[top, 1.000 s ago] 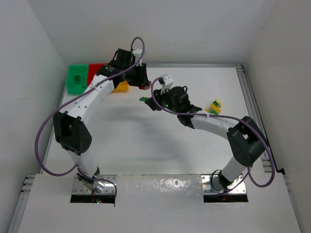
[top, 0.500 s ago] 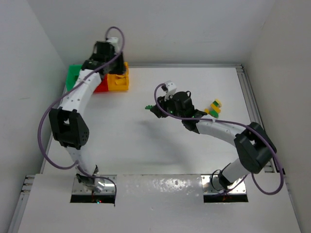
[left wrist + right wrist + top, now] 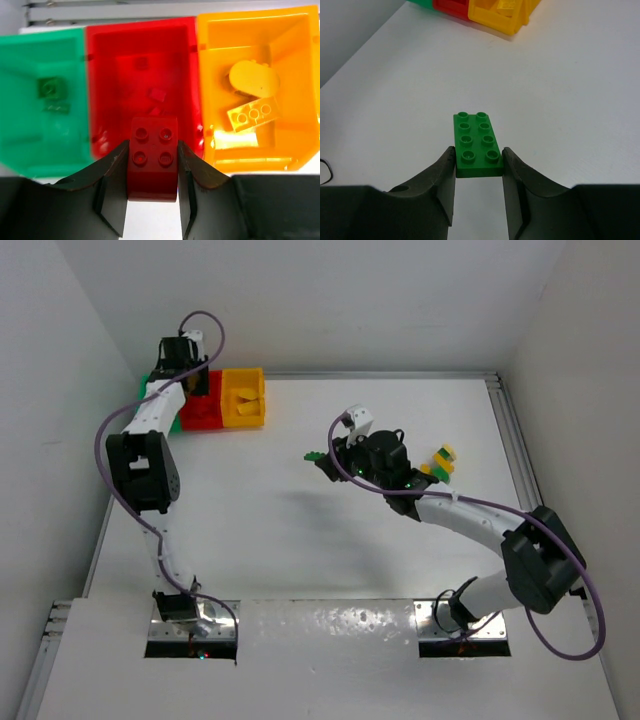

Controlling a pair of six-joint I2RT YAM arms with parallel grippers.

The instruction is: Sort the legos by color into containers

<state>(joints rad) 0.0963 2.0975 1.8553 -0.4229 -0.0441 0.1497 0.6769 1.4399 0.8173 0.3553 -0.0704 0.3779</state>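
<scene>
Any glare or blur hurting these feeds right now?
Top external: bright glare on the near metal strip, soft arm shadows on the table. Left wrist: red brick sharp, green bin contents smeared, hot spot in the yellow bin. Right wrist: green plate crisp, far bins soft.

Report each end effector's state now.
Left end effector: closed on a blocky red plastic four-stud brick.
Right end effector: closed on a flat green plastic eight-stud brick.

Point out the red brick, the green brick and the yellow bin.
red brick (image 3: 153, 150): left wrist view, studded top face.
green brick (image 3: 476, 142): right wrist view, studded top face.
yellow bin (image 3: 300, 75): left wrist view, right inner wall.
</scene>
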